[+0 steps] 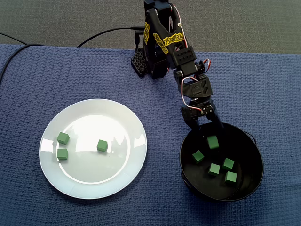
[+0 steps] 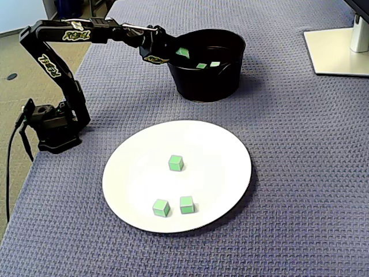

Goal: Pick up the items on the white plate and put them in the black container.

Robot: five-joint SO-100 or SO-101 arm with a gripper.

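On the blue cloth (image 1: pixel 141 75), the gripper (image 1: pixel 205 128) hangs, jaws apart, at the 11 o'clock rim of the bowl (image 1: pixel 247 150); a low swing toward the plate (image 1: pixel 94 122) could tip it.

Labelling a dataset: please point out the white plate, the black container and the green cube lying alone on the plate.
white plate (image 1: pixel 94 181): in a fixed view, bare lower surface.
black container (image 1: pixel 249 160): in a fixed view, bare inner wall, right side.
lone green cube (image 1: pixel 102 146): in a fixed view, the cube's centre.
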